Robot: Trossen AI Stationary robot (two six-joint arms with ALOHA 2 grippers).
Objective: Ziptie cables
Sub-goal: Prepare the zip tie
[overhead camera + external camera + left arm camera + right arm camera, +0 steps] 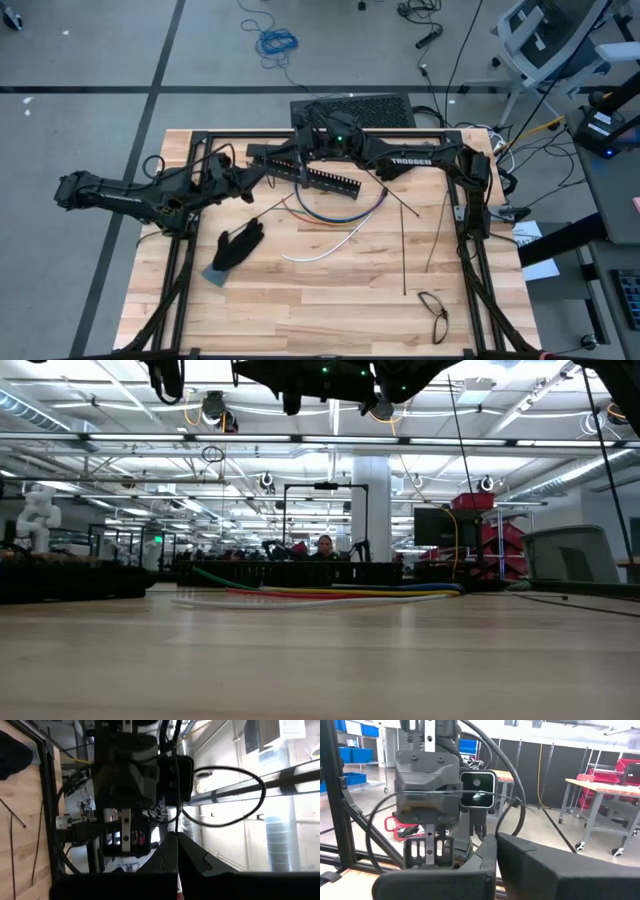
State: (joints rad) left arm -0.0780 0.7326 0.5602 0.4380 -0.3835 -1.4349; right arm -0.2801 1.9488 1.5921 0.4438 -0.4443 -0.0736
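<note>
High view: both arms are raised over the far edge of the tabletop point(300, 300), facing each other. Left tool point(176, 840) — fingers pressed together on a thin black strip point(177, 795). Right tool point(496, 840) — fingers closed, grasp unclear. Cables point(335, 212) lie in arcs on the tabletop near the far edge, just beside a black slotted bar point(325, 180). Black glove point(237, 245) toward the left edge.
</note>
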